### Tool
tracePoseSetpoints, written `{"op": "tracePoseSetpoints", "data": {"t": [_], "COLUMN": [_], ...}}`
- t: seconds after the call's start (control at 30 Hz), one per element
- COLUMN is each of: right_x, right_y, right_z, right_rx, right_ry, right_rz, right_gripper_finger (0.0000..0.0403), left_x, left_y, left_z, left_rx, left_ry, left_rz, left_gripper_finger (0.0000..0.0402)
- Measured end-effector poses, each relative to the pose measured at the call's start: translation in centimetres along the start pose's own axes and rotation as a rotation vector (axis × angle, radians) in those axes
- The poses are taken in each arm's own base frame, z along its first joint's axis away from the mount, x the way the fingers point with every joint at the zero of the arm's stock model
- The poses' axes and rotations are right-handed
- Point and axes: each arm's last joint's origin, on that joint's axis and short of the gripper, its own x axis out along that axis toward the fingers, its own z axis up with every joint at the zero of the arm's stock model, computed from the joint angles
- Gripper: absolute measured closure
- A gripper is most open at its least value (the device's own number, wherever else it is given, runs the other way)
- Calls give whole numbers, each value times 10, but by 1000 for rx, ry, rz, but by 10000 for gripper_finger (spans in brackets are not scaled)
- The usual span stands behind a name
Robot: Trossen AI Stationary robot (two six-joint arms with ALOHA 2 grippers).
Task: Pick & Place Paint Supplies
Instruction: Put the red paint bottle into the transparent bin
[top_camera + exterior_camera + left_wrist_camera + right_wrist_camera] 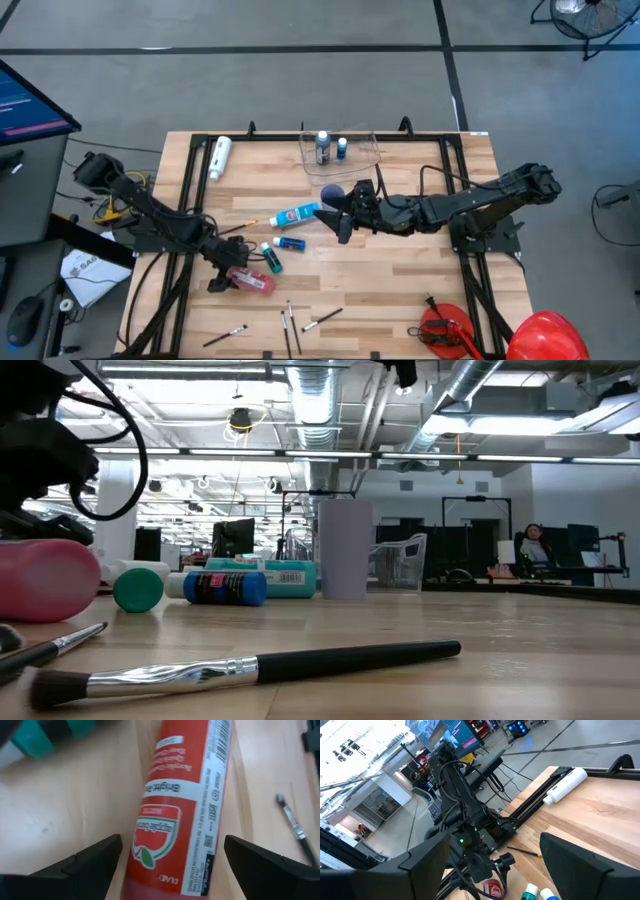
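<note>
1. The left gripper (228, 280) is low over the near-left part of the table, its fingers (85, 865) spread wide on either side of the red paint bottle (180, 810); neither finger touches it, and nothing is gripped.
2. The red paint bottle lies on its side on the wood. In the high view its long axis runs roughly left to right, and the gripper sits at its left end; which end has the cap I cannot tell.
3. The right gripper (340, 215) hovers near the table's middle, jaws apart and empty, just beside the light blue tube (297, 215) and the blue-purple cup (331, 192).
4. The light blue tube lies nearly left to right. A dark blue bottle (290, 243) and a teal bottle (271, 258) lie on their sides just in front of it.
5. A white bottle (219, 158) lies near the far-left corner, its long axis running front to back.
6. Two small bottles (322, 148) stand upright inside the clear plastic tub (365, 150) at the far edge.
7. Four thin brushes (290, 318) lie scattered along the near edge, and one more near the left arm.
8. The surface is a light wooden table (400, 280) with a black frame; a red object (445, 328) sits at the near-right corner.
9. Beyond it lies a grey floor, a monitor (30, 105) to the left, and an open workshop with ceiling ducts.
</note>
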Motion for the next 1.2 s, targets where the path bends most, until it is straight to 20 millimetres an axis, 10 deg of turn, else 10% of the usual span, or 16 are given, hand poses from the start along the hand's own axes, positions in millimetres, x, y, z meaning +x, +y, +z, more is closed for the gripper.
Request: {"op": "tracePoseSetpoints", "data": {"t": [0.43, 1.2], "right_x": [0, -1], "right_y": [0, 1], "right_z": [0, -2], "right_rx": [0, 22], "right_ry": [0, 9], "right_rz": [0, 0], "right_gripper_finger": [101, 101], "left_x": [7, -6], "left_y": [1, -12], "left_z": [-4, 10], "left_rx": [93, -75], "left_ry": [-48, -67], "left_rz": [262, 78], "left_gripper_finger": [77, 190]}}
